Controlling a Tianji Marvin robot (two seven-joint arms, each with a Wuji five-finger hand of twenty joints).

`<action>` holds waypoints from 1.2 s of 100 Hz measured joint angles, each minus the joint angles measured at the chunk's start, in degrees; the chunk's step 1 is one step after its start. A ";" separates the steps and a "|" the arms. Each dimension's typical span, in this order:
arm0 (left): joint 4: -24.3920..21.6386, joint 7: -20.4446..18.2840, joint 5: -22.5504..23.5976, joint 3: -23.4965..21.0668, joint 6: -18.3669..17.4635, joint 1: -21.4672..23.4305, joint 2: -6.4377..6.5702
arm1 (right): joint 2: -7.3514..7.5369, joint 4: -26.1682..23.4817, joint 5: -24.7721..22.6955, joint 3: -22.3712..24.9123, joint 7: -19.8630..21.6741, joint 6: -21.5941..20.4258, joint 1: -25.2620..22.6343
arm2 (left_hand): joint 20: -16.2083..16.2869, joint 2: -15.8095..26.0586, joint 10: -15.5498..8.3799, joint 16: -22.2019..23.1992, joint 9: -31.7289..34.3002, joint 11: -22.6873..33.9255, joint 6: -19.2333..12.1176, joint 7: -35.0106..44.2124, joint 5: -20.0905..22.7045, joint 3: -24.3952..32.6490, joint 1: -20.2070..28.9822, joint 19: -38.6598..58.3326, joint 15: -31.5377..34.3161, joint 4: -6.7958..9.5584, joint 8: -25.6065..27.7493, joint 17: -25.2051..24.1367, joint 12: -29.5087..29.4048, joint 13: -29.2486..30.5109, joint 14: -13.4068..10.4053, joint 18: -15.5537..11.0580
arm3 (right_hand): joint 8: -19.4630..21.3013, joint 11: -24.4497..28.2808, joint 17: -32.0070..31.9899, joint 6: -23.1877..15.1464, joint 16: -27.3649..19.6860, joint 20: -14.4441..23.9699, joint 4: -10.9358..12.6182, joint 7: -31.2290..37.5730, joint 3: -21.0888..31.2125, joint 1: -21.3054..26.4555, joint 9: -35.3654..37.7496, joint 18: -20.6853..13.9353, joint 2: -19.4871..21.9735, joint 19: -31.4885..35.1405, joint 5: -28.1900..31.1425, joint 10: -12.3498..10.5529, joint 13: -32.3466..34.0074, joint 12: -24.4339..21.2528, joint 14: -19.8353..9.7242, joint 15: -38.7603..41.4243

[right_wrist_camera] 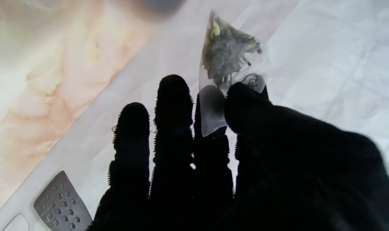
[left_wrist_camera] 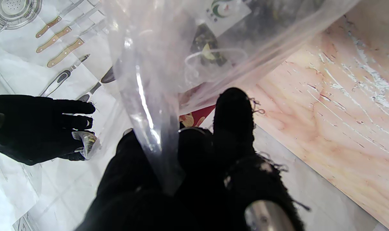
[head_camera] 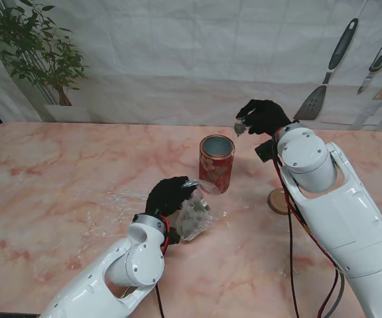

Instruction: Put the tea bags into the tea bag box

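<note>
Tea bag (right_wrist_camera: 226, 57) pinched in right hand (head_camera: 262, 116), beyond the tin (head_camera: 216, 163)

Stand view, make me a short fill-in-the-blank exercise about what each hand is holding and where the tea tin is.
1. The right hand pinches a pyramid ____ in the air.
2. The left hand grips a clear plastic ____.
3. The red tea tin stands upright with its top ____.

Missing words: tea bag; bag; open

- The red cylindrical tin tea box (head_camera: 217, 162) stands open-topped, nothing over its mouth.
- A crumpled clear plastic bag (head_camera: 194, 215) crowds its nearer side.
- Bare pink marble table (head_camera: 58, 179) lies leftward.
</note>
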 measured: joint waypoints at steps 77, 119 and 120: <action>0.88 -1.12 -0.93 -0.11 -0.38 -0.48 0.17 | -3.47 9.76 1.86 -4.83 -9.07 -4.15 5.68 | 0.00 0.00 0.00 0.00 0.00 0.00 0.00 0.00 0.00 0.00 0.00 0.01 0.00 0.00 0.00 0.00 0.00 0.00 0.00 0.00 | -0.75 -0.60 -0.02 -1.46 0.00 0.00 0.00 0.50 1.99 -1.07 1.38 -0.01 -0.74 0.01 0.73 -0.77 0.64 0.00 0.00 0.00; 1.53 -0.65 -1.32 -0.37 -0.49 -0.74 0.12 | -4.03 10.84 2.79 -6.42 -9.53 -5.63 7.61 | 0.00 0.00 0.00 0.00 0.00 0.00 0.00 0.00 0.00 0.00 0.00 0.01 0.00 0.00 0.00 0.00 0.00 0.00 0.00 0.00 | -0.76 -0.62 -0.03 -1.96 -0.01 0.00 0.00 0.73 2.03 -1.07 1.38 -0.02 -0.74 0.04 0.75 -0.79 0.64 0.00 0.00 0.00; 1.53 -0.64 -1.32 -0.37 -0.49 -0.74 0.12 | -4.03 10.85 2.79 -6.47 -9.52 -5.66 7.61 | 0.00 0.00 0.00 0.00 0.00 0.00 0.00 0.00 0.00 0.00 0.00 0.01 0.00 0.00 0.00 0.00 0.00 0.00 0.00 0.00 | -0.77 -0.62 -0.03 -1.96 -0.01 0.00 0.00 0.73 2.03 -1.07 1.38 -0.02 -0.74 0.04 0.75 -0.79 0.64 0.00 0.00 0.00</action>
